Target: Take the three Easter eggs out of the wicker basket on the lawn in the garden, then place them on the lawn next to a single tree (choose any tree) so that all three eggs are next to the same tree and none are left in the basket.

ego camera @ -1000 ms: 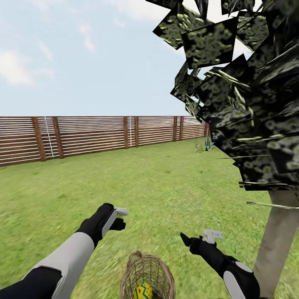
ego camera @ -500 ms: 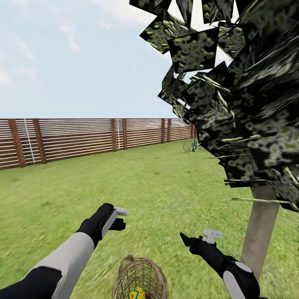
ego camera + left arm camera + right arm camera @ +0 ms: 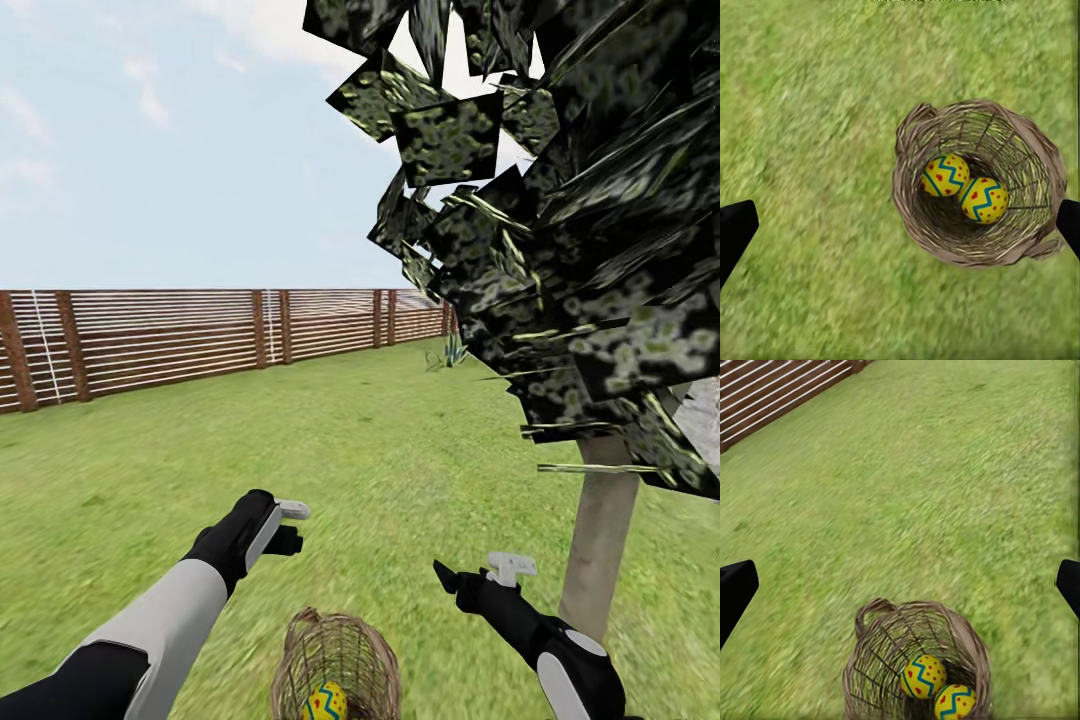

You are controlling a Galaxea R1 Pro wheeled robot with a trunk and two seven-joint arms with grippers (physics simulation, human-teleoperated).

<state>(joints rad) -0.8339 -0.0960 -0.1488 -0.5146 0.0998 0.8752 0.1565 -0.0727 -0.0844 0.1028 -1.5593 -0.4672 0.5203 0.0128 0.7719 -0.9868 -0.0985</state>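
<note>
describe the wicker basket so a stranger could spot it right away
Start at the tree with the pale trunk on the lawn. Just left of it, low between both arms, sits the wicker basket. It is brown woven twigs holding yellow Easter eggs.

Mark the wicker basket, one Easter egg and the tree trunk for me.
wicker basket (image 3: 916,225): left wrist view, woven side wall.
Easter egg (image 3: 944,174): left wrist view, its zigzag band.
tree trunk (image 3: 597,540): head view, mid-trunk.

The head camera looks forward over the lawn (image 3: 400,450); both wrist cameras look down, sharing the wicker basket (image 3: 945,232).
</note>
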